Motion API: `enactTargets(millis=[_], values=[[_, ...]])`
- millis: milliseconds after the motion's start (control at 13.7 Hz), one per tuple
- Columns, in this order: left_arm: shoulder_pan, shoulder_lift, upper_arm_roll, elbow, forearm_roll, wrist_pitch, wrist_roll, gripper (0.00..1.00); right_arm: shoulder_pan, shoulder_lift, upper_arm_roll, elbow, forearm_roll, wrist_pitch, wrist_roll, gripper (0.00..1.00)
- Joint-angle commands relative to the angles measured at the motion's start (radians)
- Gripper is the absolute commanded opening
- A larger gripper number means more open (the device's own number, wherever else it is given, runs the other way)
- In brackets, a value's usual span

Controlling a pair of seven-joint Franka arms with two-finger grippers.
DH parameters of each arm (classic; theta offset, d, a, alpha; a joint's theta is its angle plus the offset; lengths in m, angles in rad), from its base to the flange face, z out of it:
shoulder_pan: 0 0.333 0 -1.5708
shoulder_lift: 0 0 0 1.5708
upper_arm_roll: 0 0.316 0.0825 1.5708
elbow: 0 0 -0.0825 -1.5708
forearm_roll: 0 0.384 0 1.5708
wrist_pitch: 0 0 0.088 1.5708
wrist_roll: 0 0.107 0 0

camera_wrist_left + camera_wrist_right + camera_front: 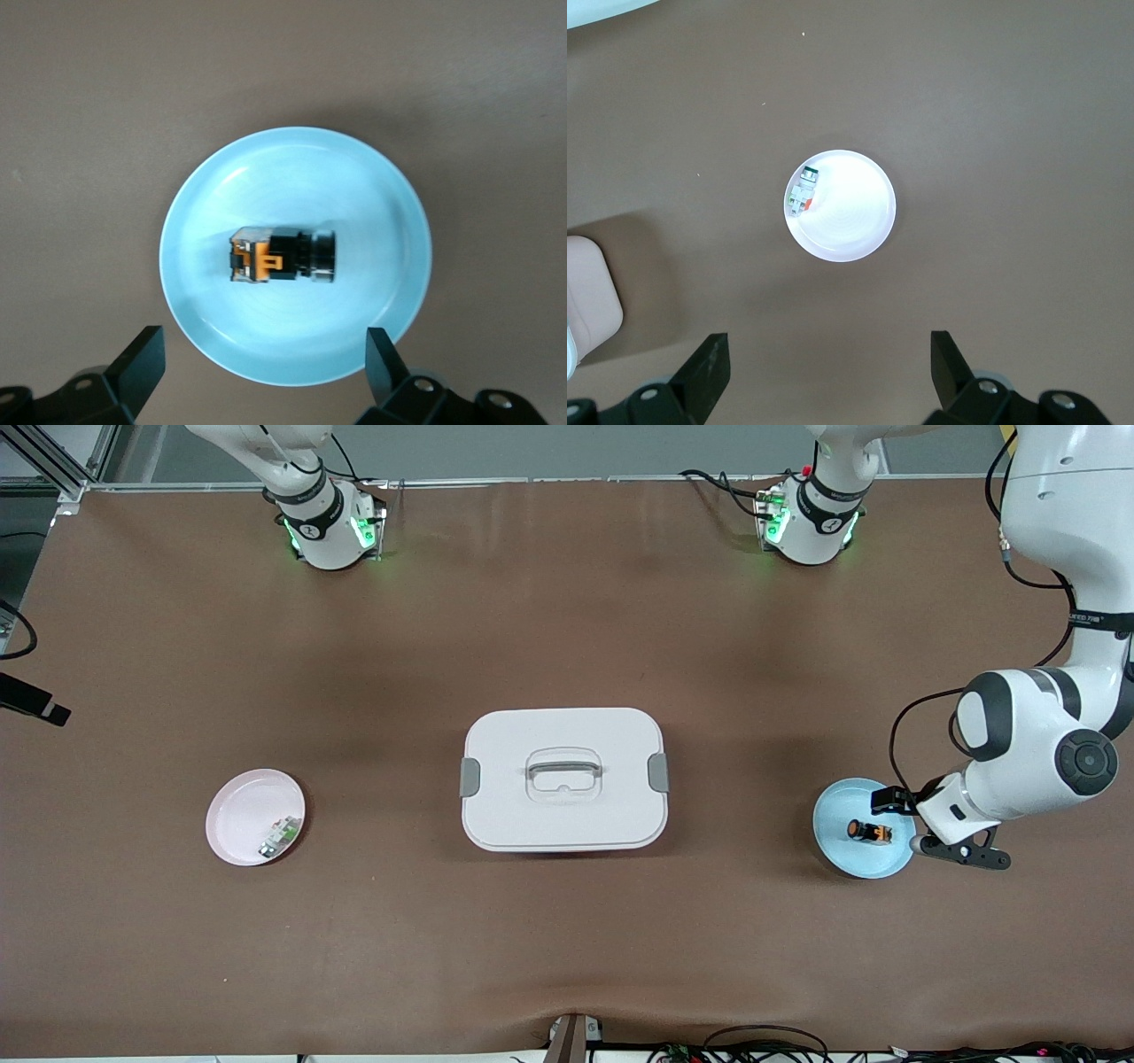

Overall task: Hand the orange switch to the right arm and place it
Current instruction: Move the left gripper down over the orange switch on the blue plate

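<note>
Hovering your left gripper (266, 372), jaws wide, over the orange switch (282, 256) lying on the blue plate (372, 195) sets up the pick; your right gripper (828, 372) waits open above the pink plate (864, 221).

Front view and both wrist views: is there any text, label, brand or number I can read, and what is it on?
None can be read.
Left arm: a line of small print on its black band, too small to read.
Orange switch, blue plate, pink plate, white box: no text visible.
</note>
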Motion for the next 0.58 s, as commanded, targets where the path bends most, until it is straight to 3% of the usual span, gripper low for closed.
enactTargets(millis=[0, 292, 511], values=[[0.022, 0.038, -0.006, 0.028, -0.009, 0.009, 0.046, 1.0, -0.009, -0.007, 0.012, 0.004, -0.003, 0.012, -0.011, 1.0], [0.027, 0.089, -0.008, 0.053, -0.138, 0.011, 0.063, 1.0, 0.055, -0.015, 0.018, 0.009, -0.118, 0.027, -0.009, 1.0], [0.026, 0.118, -0.011, 0.073, -0.146, 0.011, 0.067, 1.0, 0.072, -0.038, 0.026, 0.017, -0.103, -0.104, 0.006, 1.0]])
